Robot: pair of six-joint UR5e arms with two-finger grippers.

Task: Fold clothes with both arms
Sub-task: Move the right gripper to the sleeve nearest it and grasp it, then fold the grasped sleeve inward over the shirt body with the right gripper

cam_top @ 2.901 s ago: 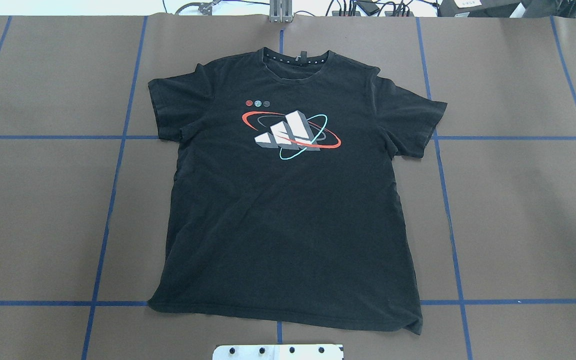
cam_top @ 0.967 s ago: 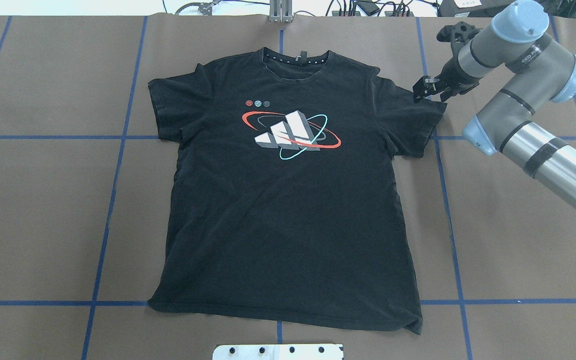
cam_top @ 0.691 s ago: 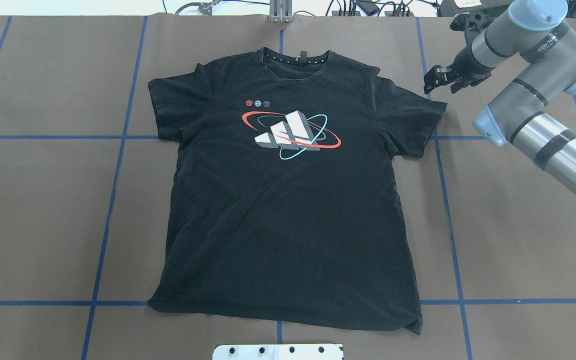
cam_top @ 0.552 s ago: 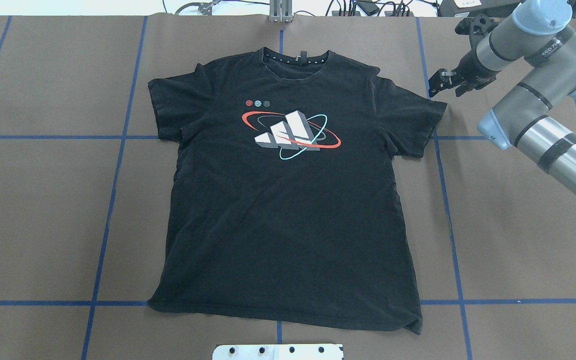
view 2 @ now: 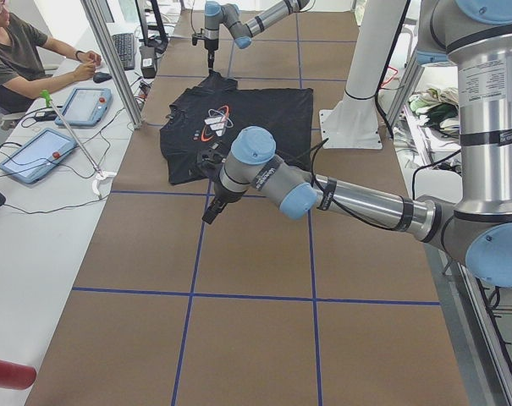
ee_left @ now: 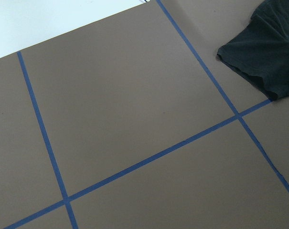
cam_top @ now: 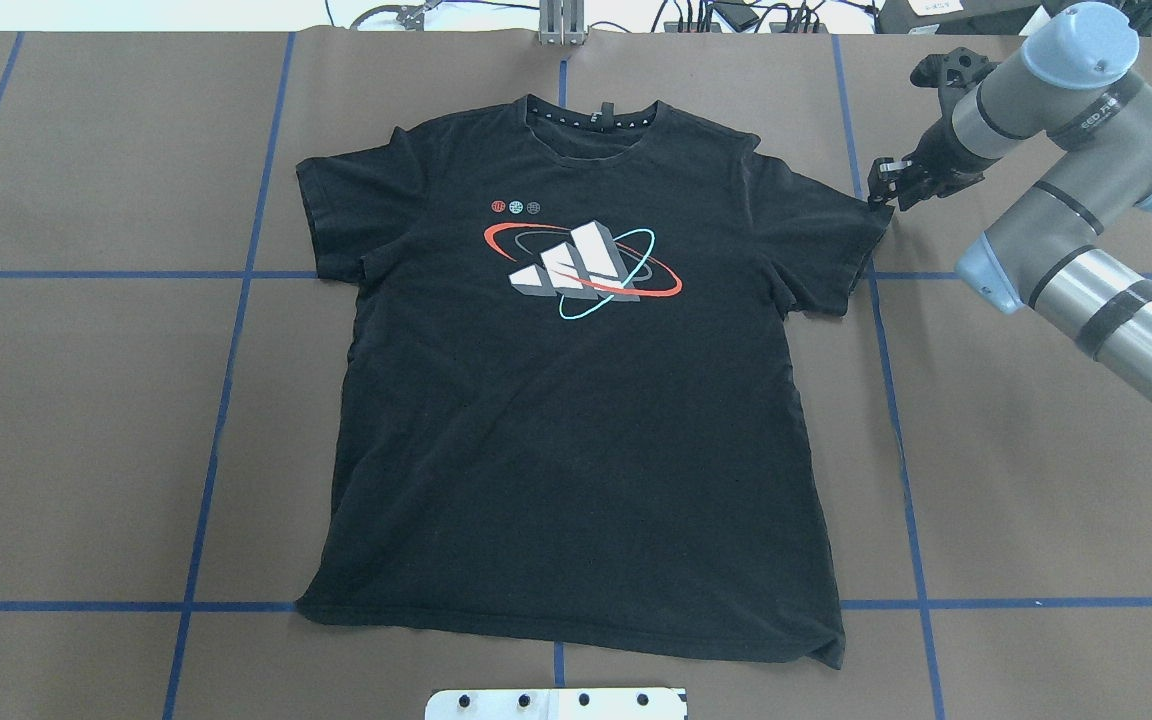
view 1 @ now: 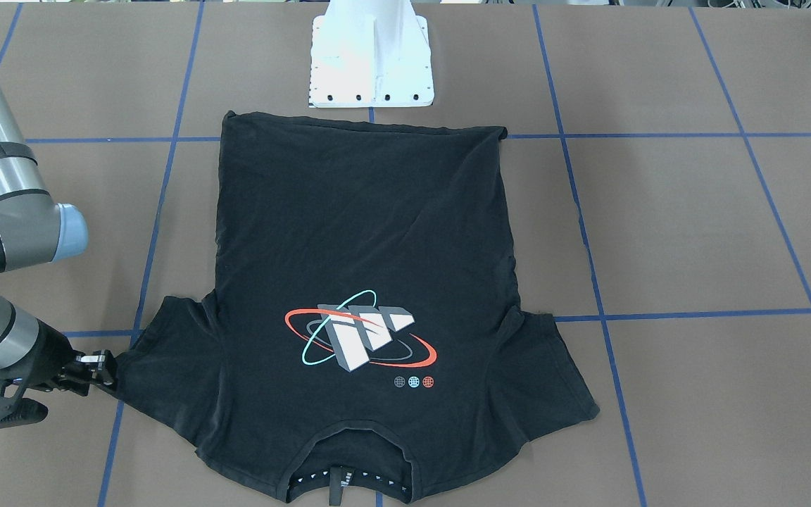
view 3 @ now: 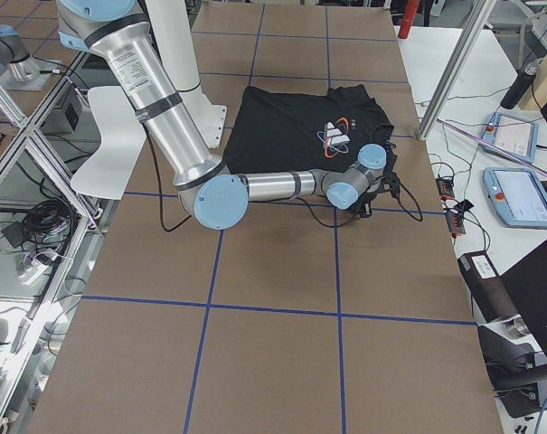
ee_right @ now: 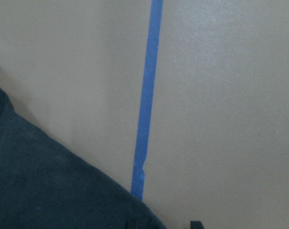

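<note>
Over the last second the right end effector [cam_top: 879, 190] had swung in from the right, then dropped to the sleeve's outer corner, while the T-shirt [cam_top: 576, 420] had not shifted at all. It lay flat and face up in the middle of the tabletop [cam_top: 86, 400], collar away from the robot and hem towards its base. From the right wrist view I could see two fingertips [ee_right: 196, 223] standing apart at the bottom of the picture, with the sleeve hem running in towards the gap between them, so I took that end effector to be parted and not yet gripping anything. The left end effector [view 2: 209, 211] hung over bare tabletop well apart from the other sleeve; I could not tell whether it was parted or closed.

To my eye the step in hand was taking hold of the sleeve corner. To do it well, the right arm [cam_top: 1086, 290] would need to come low enough for one fingertip to slip under the hem, then close on both layers of cloth rather than only the top one. Pinching right at the edge risked the fabric sliding out on the lift, so a slightly deeper bite looked wiser. The left arm probably ought to match it on its own sleeve before either one lifted
</note>
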